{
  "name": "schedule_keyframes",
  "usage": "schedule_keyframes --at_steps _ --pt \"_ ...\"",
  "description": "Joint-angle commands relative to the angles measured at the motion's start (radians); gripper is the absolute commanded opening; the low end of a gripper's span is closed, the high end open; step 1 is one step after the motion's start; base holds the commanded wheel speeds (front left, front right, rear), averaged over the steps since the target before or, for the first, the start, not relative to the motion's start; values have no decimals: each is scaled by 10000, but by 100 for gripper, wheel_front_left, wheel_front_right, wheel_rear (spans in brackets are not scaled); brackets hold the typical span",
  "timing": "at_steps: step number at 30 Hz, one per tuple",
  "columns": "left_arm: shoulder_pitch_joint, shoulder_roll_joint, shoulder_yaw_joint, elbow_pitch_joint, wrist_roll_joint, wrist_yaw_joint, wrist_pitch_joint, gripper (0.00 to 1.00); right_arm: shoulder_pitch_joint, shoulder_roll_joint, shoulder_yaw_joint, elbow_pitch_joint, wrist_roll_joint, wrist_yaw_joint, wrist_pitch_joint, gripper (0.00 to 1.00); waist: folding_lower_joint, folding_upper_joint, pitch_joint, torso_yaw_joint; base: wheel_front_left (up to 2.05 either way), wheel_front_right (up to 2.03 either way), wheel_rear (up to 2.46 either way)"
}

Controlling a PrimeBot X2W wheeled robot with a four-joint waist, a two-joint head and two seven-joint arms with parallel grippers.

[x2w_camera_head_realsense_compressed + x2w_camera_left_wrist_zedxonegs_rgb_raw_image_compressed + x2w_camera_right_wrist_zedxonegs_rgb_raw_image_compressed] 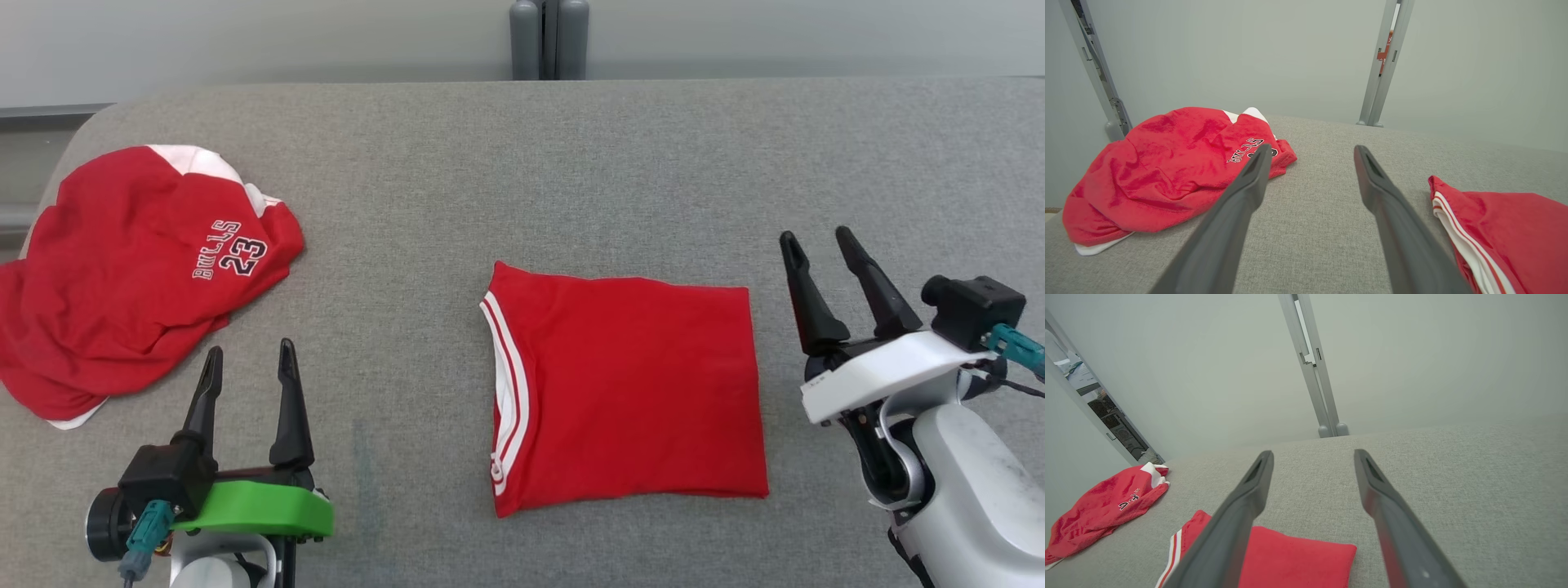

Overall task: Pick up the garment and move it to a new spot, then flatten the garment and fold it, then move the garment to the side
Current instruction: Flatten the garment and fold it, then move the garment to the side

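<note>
A red garment [629,392] with white striped trim lies folded into a neat rectangle on the grey fabric table [571,163], near the middle front. It also shows in the left wrist view [1506,232] and the right wrist view [1294,555]. My left gripper [250,348] hovers open to its left with nothing between the fingers [1312,148]. My right gripper [815,235] stands open just right of the garment, also holding nothing [1313,452]. Neither gripper touches the cloth.
A crumpled red and white jersey [131,269] printed "BULLS 23" lies in a heap at the table's left edge [1163,175] [1106,506]. A grey post [549,39] rises behind the far edge. Bare grey surface stretches across the back and right.
</note>
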Motion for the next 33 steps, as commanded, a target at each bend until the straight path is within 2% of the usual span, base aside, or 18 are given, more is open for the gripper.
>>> schedule_keyframes --at_steps 1,10,17,23,33 --pt "100 20 68 -30 113 -42 -2 100 234 -79 -165 -116 -162 -1 -127 100 0 -1 -19 -94 0 0 0" --pt "254 22 355 -140 300 4 -2 100 1353 -25 -772 -779 -683 -1 -426 100 0 -1 -119 -543 0 0 0" --pt "438 22 629 -213 568 -92 -2 100 2217 314 -1249 -1407 -908 -1 -485 100 0 -1 -344 -827 0 0 0" --pt "568 22 613 -163 614 -102 -2 100 2919 678 -1636 -1938 -1327 -1 -484 100 0 -1 -507 -915 0 0 0" --pt "738 22 514 2 819 -173 -2 100 3637 1085 -1962 -2146 -2083 -1 -482 100 0 -1 -866 -881 0 0 0"
